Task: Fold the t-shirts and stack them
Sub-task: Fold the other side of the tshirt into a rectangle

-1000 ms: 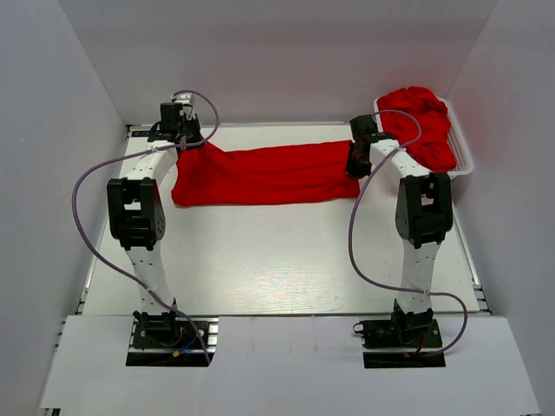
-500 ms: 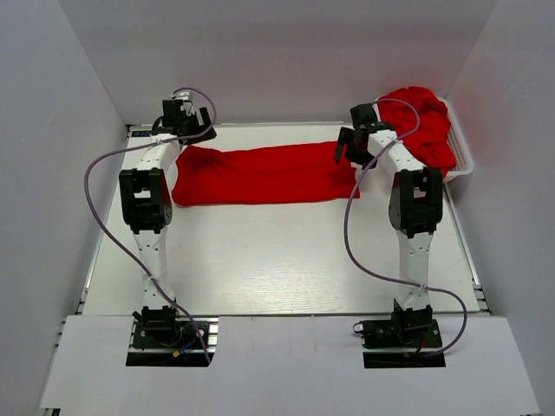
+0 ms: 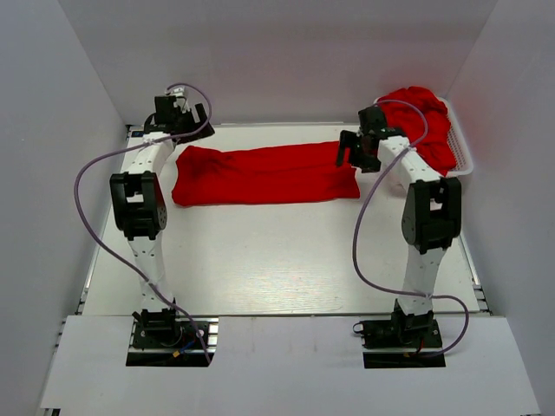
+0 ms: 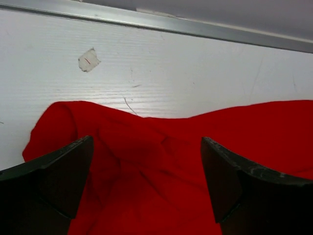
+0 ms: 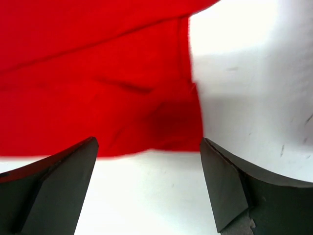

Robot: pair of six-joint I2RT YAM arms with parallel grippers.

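- Fabric of bright, plain red: one folded t-shirt [image 3: 264, 175] lies flat on the white table [image 3: 277, 260] as a long band. It runs left to right across the far part of the table.
- Its long edges are fairly straight, and the surface is smooth apart from a few shallow creases along the length.
- From the left wrist, the band's left end [image 4: 161, 161] looks rounded and slightly bunched, with soft wrinkles. It lies near a metal rail [image 4: 195, 27] at the table's far edge, and a scrap of tape [image 4: 88, 59] sits on the bare table just beyond it.
- From the right wrist, the right end [image 5: 98, 83] shows a straight side edge, a squared corner and one short dark crease.
- The left gripper [image 3: 180, 117] hangs over the left end with its fingers spread wide, holding nothing.
- The right gripper [image 3: 357, 152] hangs over the right end, also spread wide and clear of the cloth.
- A crumpled heap of t-shirts [image 3: 425, 117] in the same red fills the white slotted basket [image 3: 466, 154] at the far right corner.
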